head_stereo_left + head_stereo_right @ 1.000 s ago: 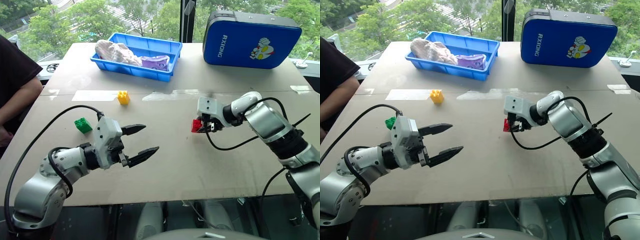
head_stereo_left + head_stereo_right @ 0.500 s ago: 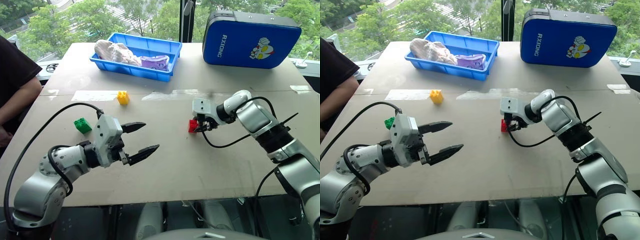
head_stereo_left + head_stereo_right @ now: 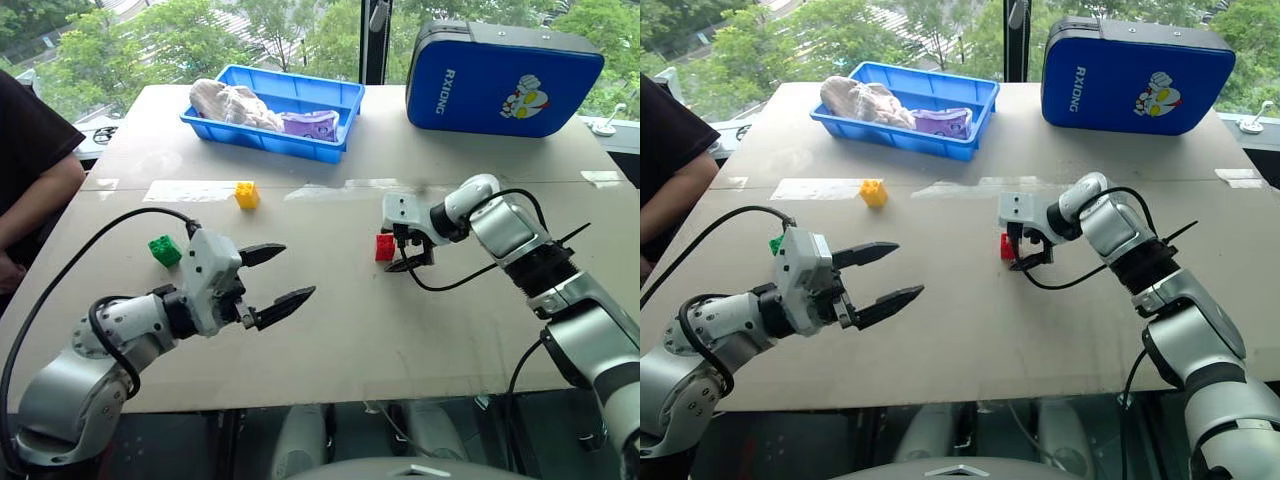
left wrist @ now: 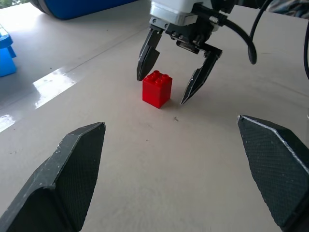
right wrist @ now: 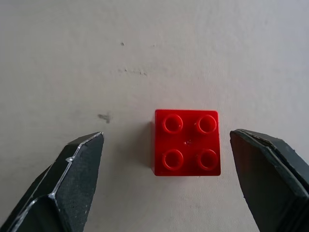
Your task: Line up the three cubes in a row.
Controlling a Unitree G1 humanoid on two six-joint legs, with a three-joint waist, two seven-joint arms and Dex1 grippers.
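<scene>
Red cube stands free on the tabletop between open right fingers; lift straight, without nudging. Left gripper is open, empty.

A pale grey desk stands before a window with green trees outside. At the far side sits a blue plastic tray holding a crumpled pale cloth and a purple packet. To its right, well apart, lies a blue zipped case with a cartoon figure printed on it. A person's dark sleeve and arm show at the left edge.
</scene>
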